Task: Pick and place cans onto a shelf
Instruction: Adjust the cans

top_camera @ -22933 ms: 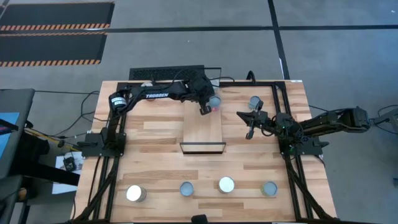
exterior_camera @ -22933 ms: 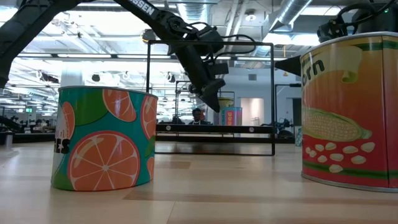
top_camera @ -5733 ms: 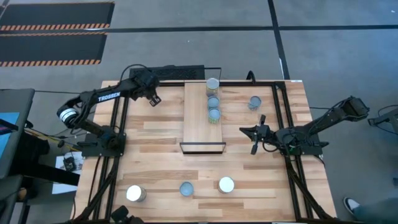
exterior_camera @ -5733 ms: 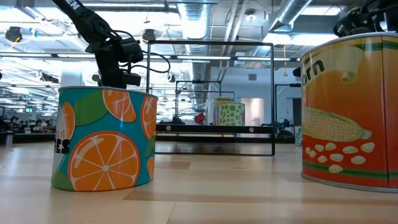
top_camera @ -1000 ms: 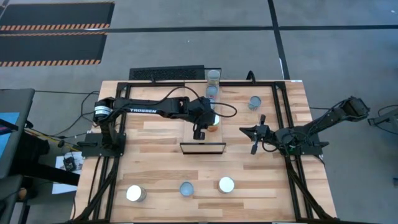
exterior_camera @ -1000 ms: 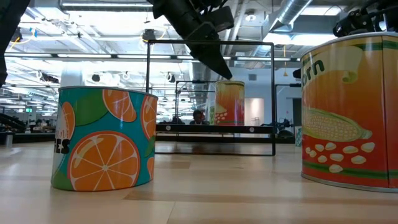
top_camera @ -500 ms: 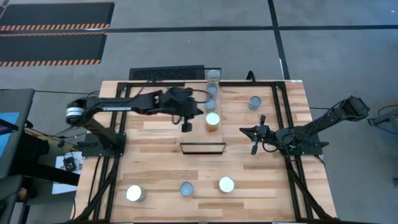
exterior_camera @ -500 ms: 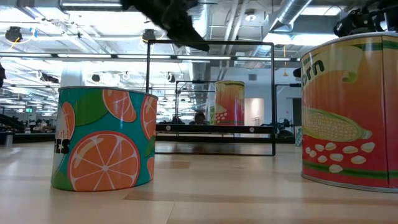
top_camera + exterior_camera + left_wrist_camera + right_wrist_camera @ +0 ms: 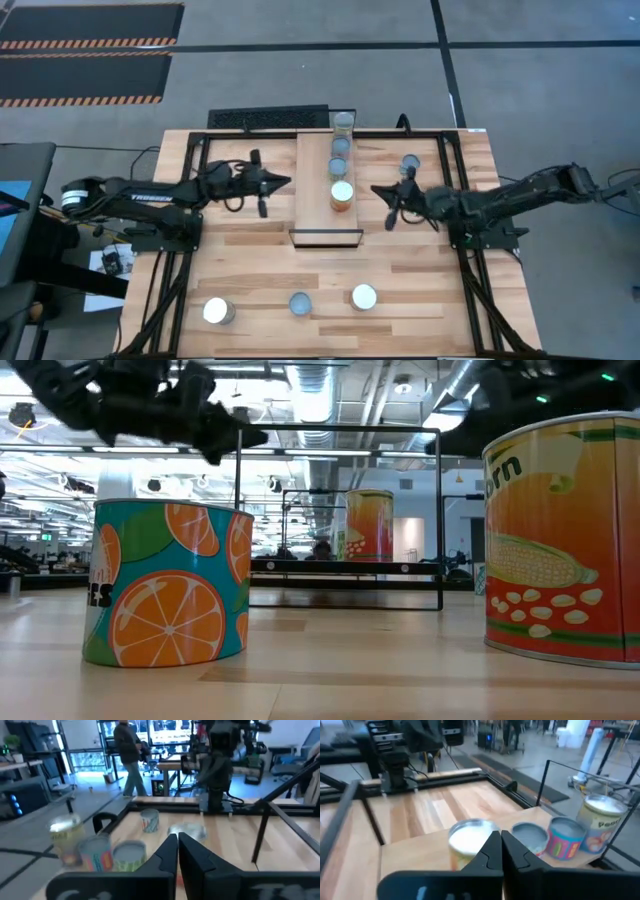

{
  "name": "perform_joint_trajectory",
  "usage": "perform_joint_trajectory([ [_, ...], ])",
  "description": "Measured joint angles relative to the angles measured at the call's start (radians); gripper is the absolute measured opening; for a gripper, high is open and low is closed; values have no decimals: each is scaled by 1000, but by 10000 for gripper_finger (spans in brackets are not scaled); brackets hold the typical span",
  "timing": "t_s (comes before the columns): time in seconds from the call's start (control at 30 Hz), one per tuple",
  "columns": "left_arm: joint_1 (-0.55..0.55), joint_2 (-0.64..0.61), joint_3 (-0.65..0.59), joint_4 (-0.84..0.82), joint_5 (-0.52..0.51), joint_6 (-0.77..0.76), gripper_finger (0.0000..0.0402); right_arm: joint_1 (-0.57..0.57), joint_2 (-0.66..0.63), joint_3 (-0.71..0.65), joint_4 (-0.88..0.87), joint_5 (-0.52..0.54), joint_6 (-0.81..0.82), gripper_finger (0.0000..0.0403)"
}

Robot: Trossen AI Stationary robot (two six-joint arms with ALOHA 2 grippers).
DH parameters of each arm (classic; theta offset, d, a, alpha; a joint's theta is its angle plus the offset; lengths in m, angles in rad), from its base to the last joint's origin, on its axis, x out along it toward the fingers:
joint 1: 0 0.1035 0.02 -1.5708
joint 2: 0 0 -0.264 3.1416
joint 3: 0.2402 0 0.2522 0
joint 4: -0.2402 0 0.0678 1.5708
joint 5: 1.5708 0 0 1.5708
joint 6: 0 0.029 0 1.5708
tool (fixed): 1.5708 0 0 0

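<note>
Cans: rigid metal cylinders with smooth printed sides, judged moderately heavy if full, likely slippery, not fragile. Best taken across the side wall at mid-height, upright, so the rims are left clear.

Count, high view: eight in all. Four are stood in a row on the shelf (image 9: 318,200), the nearest being the orange-sided can (image 9: 342,195) with a pale top. One lone can (image 9: 410,164) is stood on the bench (image 9: 250,260) just beside the right arm. Three are lined along the near bench edge: a white-topped can (image 9: 217,311), a bluish can (image 9: 300,303), another pale can (image 9: 364,296).

Left tool (image 9: 262,197): pinched closed, empty, beside the shelf's left edge. Right tool (image 9: 392,207): pinched closed, empty, right of the shelf.
</note>
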Motion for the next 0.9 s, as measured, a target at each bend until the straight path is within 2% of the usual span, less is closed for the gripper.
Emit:
perform_joint_trajectory([
  [0.17, 38, -43, -80, 64, 20, -43, 2, -156, 107, 239, -237, -172, 2, 5],
  [0.33, 57, -41, -97, 68, 21, -43, 2, -309, 245, 473, -473, -313, 53, 4],
  [0.57, 59, -40, -97, 66, 12, -42, 2, -413, 481, 684, -629, -490, 26, 5],
  [0.7, 59, -41, -97, 66, 11, -42, 2, -439, 596, 768, -671, -537, 23, 5],
  [0.9, 59, -41, -97, 63, 11, -42, 2, -459, 731, 871, -760, -543, 20, 5],
])
